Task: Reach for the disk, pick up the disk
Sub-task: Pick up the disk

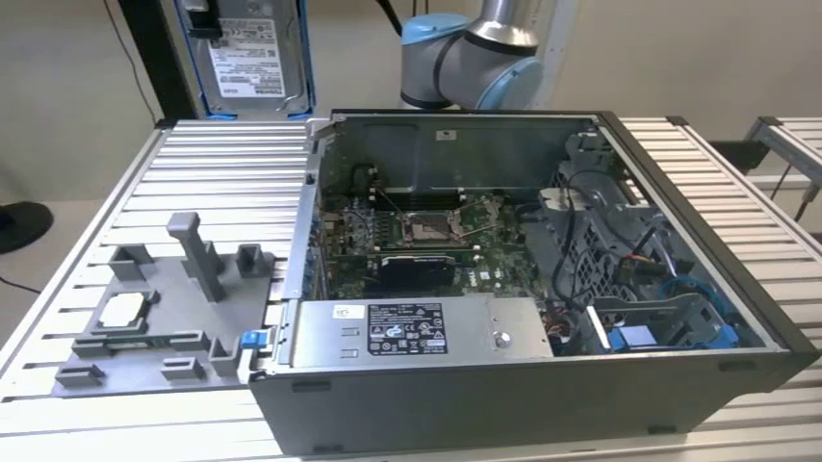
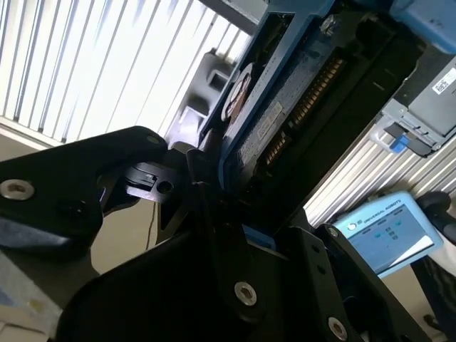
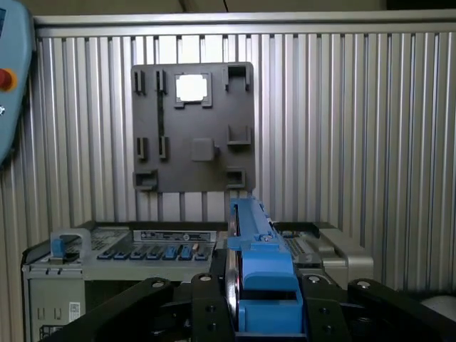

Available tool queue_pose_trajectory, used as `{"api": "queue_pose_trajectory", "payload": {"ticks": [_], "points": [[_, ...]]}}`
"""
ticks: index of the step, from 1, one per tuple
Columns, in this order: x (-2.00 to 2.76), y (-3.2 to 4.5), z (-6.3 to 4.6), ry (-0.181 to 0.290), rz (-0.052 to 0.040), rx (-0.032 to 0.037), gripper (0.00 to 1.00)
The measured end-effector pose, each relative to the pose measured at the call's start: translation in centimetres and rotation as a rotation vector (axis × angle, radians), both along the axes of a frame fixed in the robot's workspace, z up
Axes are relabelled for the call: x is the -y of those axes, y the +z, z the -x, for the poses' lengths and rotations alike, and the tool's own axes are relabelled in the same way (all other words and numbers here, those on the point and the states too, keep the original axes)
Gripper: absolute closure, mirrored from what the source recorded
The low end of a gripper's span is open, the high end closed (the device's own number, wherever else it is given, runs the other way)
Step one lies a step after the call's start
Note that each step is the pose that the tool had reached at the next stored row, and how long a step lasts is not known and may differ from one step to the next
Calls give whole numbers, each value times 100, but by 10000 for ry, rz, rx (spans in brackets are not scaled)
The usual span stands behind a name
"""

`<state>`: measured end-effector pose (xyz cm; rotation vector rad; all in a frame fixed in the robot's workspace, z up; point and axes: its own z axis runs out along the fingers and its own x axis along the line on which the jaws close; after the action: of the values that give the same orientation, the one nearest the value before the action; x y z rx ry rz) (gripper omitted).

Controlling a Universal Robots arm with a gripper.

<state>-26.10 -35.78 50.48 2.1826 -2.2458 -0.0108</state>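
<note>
The disk [image 1: 250,60] is clear of the counter [image 1: 206,164]. It hangs upright on edge, label outward, high at the exterior view's left, behind the open computer case [image 1: 514,395]. In the first wrist view the black jaws stand narrow, clamped on its blue carrier rails from both sides. By my judgement the reach is over and the pick-up is as good as made. The grey fixture plate [image 1: 154,308] and its white-topped chip [image 1: 125,308] lie well below. Any further move calls for a firm, steady clamp, since the drive is held at one end.

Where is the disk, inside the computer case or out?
Out: the disk stands on edge, raised clear of the open case, clamped in the gripper.
</note>
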Motion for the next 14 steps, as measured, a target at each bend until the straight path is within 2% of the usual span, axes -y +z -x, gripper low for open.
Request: {"api": "queue_pose_trajectory", "payload": {"ticks": [14], "points": [[0,0,-529,0,0,-39,100]]}}
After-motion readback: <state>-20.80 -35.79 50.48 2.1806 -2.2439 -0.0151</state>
